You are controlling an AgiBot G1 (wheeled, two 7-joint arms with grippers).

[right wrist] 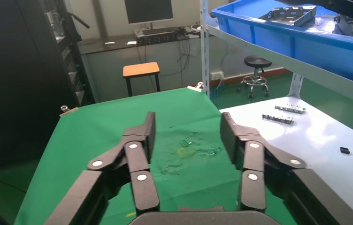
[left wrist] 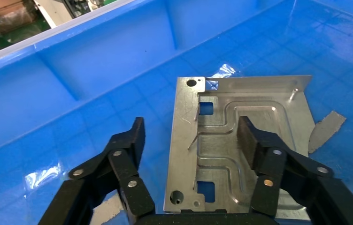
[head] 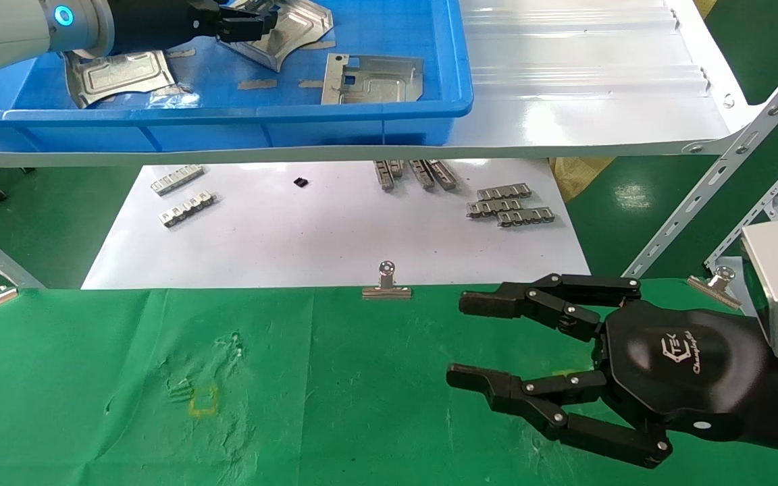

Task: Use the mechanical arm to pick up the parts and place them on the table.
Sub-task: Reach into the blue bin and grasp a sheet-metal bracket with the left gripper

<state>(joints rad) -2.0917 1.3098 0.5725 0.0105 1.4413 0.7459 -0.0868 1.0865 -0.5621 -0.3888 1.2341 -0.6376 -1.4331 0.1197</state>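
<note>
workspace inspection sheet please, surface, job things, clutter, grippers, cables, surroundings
surface: green cloth table, wrinkled near a yellow square outline; no part on it.
job's things: three silver parts in the blue tray on the shelf: one at its left, one at its right, one under the left gripper.
clutter: grey toothed strips and a small black piece on the white sheet; binder clips on the cloth edge.
grippers: left gripper open in the tray, fingers either side of a part; right gripper open, holding nothing, above the cloth.
cables: wires under a far desk.
surroundings: monitor, stools, green floor.
</note>
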